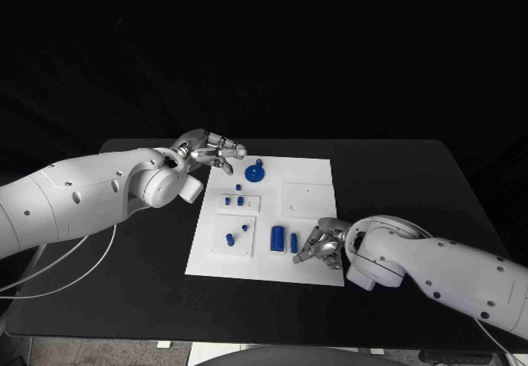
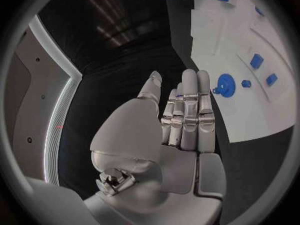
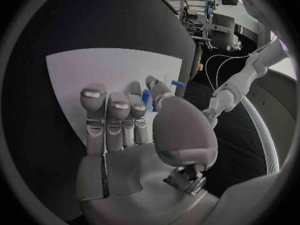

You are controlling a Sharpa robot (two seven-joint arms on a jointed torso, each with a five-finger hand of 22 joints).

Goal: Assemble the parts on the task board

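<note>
Fingers of the left hand (image 1: 209, 149) stretch flat and empty over the board's (image 1: 308, 198) far corner. Right hand (image 1: 321, 245), empty too, hovers at the near edge beside blue parts (image 1: 278, 239) on the white board.

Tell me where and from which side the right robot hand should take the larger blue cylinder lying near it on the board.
Grip the larger blue cylinder across its middle, coming from above. It seems to lie flat on the task board, long axis running away from the robot, with a thinner blue piece close on its right. A pinch across its width, thumb on the freer left side, looks safest. The right robot hand is already beside it.
</note>
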